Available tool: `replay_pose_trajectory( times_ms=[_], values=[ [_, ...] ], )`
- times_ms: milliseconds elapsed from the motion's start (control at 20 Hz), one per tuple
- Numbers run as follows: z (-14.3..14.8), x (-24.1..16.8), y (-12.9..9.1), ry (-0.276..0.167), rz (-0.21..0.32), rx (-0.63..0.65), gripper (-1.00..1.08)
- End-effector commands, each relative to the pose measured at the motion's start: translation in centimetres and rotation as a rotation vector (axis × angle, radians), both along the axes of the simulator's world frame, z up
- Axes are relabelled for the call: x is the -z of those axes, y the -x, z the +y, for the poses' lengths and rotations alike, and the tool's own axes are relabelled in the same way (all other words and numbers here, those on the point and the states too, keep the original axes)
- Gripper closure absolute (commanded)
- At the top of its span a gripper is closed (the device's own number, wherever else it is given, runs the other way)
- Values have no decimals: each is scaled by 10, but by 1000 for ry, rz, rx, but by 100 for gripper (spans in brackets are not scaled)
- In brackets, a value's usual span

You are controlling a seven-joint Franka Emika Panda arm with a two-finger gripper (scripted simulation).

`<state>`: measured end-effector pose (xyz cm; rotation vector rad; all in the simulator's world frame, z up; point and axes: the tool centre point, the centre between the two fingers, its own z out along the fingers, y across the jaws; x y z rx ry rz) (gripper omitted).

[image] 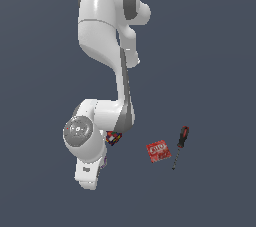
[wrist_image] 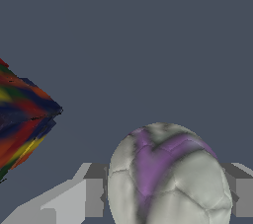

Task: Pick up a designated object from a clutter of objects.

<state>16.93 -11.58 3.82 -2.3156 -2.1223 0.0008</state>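
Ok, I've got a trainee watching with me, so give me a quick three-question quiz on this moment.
1. True or false: in the wrist view the white ball with purple markings sits between the gripper fingers.
2. In the exterior view, which lies farther to that view's right: A) red packet B) screwdriver?
3. Which object shows beside the ball in the wrist view and peeks from behind the arm in the exterior view?

Key
1. True; whether the fingers touch it cannot be told.
2. B
3. The multicoloured cube.
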Motion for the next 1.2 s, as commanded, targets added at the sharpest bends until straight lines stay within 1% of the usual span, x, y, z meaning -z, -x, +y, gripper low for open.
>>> replay_pose_trajectory(
  times_ms=[0,650,900,1150],
  values=[
    [0,0,0,0,-1,0,108],
    [0,-4,3,0,0,0,108],
    [0,-13,12,0,0,0,108],
    [0,-30,27,0,0,0,108]
  ],
)
